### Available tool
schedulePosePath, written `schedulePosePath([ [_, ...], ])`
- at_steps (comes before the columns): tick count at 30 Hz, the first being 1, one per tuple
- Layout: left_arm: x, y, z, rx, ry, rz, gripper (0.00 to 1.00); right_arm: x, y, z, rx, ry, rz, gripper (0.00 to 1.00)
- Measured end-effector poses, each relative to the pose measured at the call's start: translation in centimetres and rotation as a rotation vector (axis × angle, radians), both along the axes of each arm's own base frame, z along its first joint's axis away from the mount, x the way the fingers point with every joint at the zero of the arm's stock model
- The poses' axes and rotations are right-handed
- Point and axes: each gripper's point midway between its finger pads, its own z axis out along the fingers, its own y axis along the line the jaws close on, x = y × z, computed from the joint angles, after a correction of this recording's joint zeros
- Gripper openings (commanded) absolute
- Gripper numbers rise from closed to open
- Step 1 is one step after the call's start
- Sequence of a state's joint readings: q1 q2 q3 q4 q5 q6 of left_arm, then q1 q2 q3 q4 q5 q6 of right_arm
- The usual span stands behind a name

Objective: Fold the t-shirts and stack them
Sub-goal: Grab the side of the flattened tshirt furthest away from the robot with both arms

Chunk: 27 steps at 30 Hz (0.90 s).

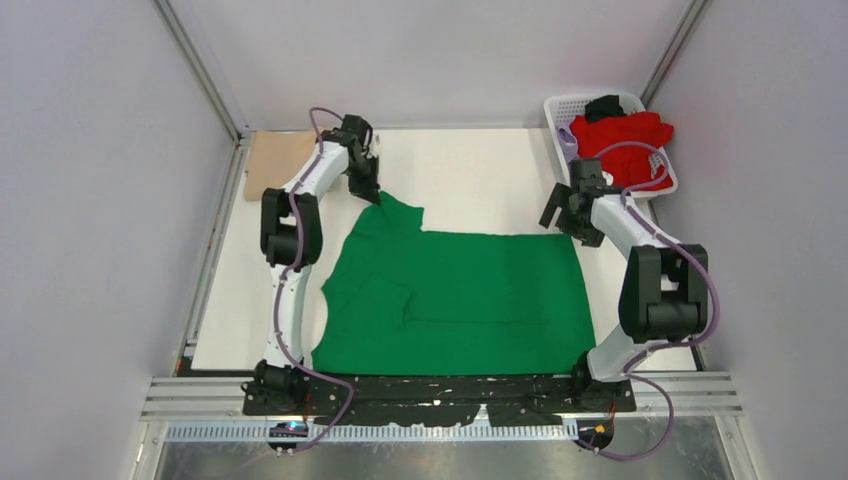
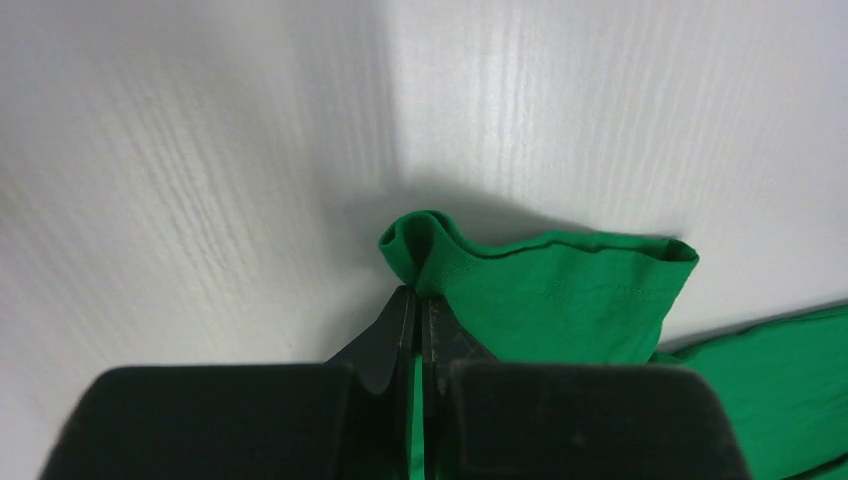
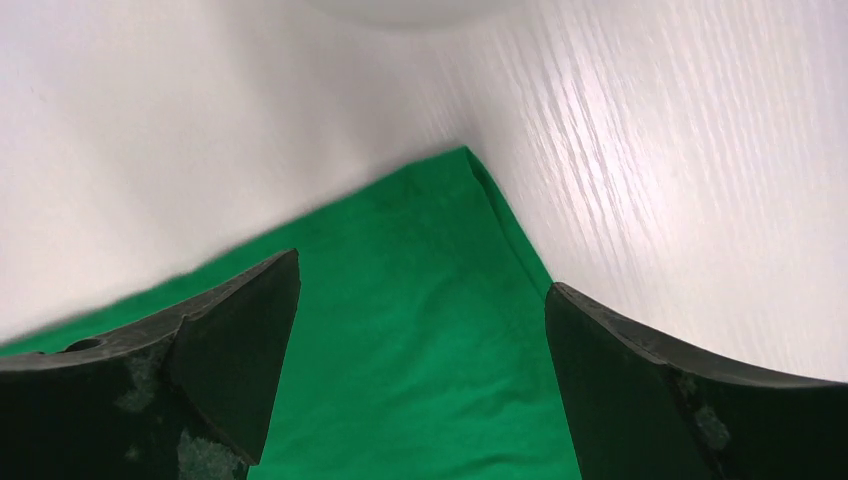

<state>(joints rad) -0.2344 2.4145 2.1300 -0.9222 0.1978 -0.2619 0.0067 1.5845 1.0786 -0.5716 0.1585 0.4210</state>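
Green t-shirt (image 1: 470,300): spread flat on the white table (image 1: 470,170), its near hem just ahead of the arm bases. At its far right corner you see the right gripper (image 3: 422,278) poised over the cloth, jaws wide apart, holding nothing. At its far left, the left gripper (image 2: 418,312) is clenched on the sleeve's hemmed edge. Beyond: a tan board (image 1: 272,160), far left; a white basket (image 1: 560,108), far right, holding a red t-shirt (image 1: 625,138) and a black garment (image 1: 605,104).
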Motion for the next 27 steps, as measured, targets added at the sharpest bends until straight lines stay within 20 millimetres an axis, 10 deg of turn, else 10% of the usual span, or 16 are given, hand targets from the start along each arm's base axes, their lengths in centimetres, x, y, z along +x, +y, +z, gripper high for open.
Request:
schedulePosePath([
  [14,2.7,2.4,2.3,-0.046,-0.069,0.070,0.00,7.1,-0.1,-3.8,-0.120,0.034,-0.101,0.88],
  [27,2.6,2.3,1.5,-0.102,-0.073,0.026,0.00,7.6,-0.2,-4.2,-0.167,0.051,-0.129,0.74],
])
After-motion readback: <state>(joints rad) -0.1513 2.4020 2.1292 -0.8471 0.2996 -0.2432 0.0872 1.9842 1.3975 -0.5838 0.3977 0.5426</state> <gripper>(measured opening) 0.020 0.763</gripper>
